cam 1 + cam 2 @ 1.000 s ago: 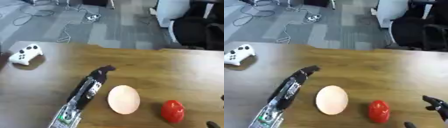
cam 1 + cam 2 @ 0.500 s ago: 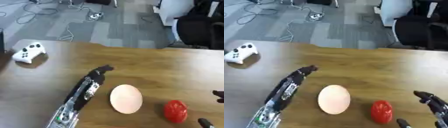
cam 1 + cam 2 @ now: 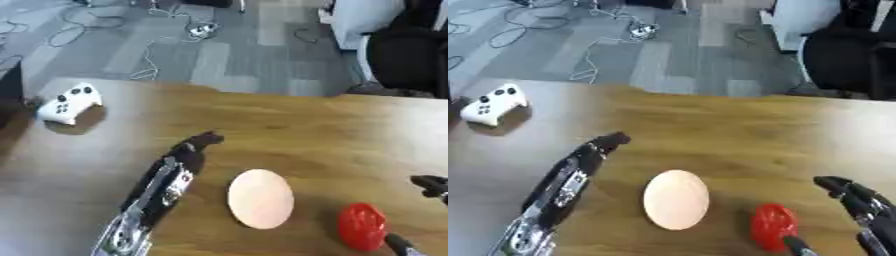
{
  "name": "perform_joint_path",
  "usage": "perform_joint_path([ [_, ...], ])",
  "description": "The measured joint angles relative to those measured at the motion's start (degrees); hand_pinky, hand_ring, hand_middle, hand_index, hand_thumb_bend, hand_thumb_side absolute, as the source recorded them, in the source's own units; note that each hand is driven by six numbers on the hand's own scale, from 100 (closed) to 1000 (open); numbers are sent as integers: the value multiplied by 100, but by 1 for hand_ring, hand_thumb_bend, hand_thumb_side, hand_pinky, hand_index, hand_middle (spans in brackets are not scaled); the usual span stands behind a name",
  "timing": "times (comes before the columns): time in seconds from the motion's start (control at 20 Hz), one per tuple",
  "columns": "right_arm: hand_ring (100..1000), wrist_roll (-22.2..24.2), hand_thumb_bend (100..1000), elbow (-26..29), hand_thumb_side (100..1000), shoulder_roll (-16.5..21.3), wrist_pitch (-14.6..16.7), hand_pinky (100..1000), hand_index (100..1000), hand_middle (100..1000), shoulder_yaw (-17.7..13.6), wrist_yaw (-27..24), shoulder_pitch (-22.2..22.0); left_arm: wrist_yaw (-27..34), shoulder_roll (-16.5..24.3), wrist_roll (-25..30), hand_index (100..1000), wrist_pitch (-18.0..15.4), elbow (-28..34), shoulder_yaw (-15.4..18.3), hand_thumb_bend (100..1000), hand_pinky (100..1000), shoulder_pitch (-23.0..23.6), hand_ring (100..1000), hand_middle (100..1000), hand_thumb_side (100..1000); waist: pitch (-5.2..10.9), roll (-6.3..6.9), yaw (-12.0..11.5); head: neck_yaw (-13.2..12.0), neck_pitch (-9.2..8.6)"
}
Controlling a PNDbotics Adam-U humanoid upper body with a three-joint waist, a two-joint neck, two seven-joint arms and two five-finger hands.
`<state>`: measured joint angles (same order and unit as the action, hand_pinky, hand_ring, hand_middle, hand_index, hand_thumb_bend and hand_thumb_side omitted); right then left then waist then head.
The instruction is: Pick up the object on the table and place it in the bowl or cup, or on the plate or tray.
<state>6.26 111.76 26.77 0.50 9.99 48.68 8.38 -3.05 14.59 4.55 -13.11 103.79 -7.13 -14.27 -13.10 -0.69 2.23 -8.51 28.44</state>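
A red, rounded object (image 3: pixel 773 226) lies on the wooden table (image 3: pixel 306 125) near the front right. Just left of it lies a pale peach oval plate (image 3: pixel 261 198), with nothing on it. My right hand (image 3: pixel 859 202) comes in from the lower right, open, its fingers spread to the right of the red object and its thumb tip showing just below it. It holds nothing. My left arm stretches across the table from the lower left. My left hand (image 3: pixel 194 149) is open and empty, up and to the left of the plate.
A white game controller (image 3: pixel 68 103) sits at the table's far left. Beyond the far edge there is grey floor with cables, and a black office chair (image 3: pixel 407 55) stands at the back right.
My right hand has come in from the right edge and now spreads beside the red object. The view has shifted a little. The left arm, plate and red object stay put.
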Motion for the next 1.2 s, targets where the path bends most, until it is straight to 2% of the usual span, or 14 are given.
perform_joint_path([
  [0.25,756,84,660,-69,723,22,5,890,945,848,-3,66,97,-4,-2,3,865,-4,103,-12,164,1000,-2,1000,801,952,-36,39,-124,100,-41],
  [0.35,745,90,678,-132,690,-24,14,921,957,846,-18,19,185,-6,-4,3,865,-4,119,-12,163,1000,-2,1000,800,954,-61,61,-164,119,-41],
  [0.7,749,-269,705,-635,658,-346,206,984,976,862,-158,-818,444,-69,-58,-1,865,-6,148,-1,161,1000,7,1000,800,959,-110,141,-199,169,-41],
  [1.05,761,-334,726,-997,653,-417,856,1000,1000,885,-226,-1706,769,-108,-163,-17,865,-22,183,12,158,1000,9,1000,800,963,-223,343,-287,292,-41],
  [1.2,761,-346,732,-1156,661,-419,1032,1000,998,884,-282,-1906,869,-116,-210,-23,865,-27,192,13,157,1000,9,1000,800,965,-247,372,-306,298,-41],
])
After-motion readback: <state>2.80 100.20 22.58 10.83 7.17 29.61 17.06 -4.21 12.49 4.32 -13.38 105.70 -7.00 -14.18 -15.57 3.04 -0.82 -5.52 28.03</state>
